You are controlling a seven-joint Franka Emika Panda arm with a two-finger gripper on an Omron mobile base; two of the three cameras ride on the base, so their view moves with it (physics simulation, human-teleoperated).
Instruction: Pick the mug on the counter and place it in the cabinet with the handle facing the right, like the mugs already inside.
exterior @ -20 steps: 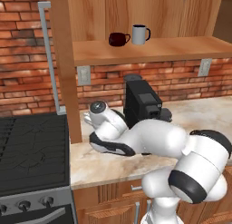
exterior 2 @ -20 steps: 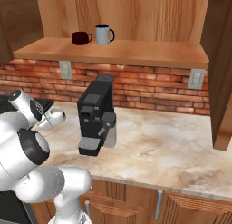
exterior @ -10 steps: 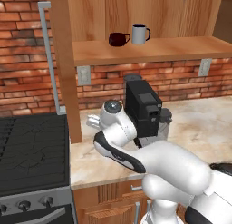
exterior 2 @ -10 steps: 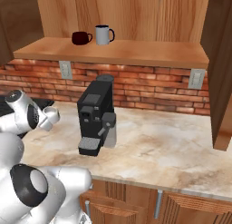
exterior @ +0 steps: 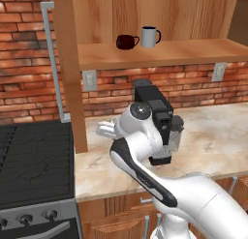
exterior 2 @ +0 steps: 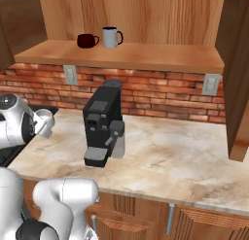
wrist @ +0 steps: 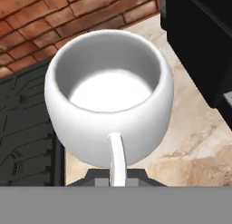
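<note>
counter (exterior: 213,136) | mug (wrist: 108,100) in tool (wrist: 115,175) | handle (wrist: 117,159) toward tool

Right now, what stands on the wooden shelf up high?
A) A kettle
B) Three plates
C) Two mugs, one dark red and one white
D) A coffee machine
C: the dark red mug and the taller white mug stand together on the shelf.

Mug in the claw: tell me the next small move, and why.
Probably lift it further, toward the shelf. The mug sits held off the counter, handle toward the claw, below where the dark red mug and taller white mug stand.
</note>
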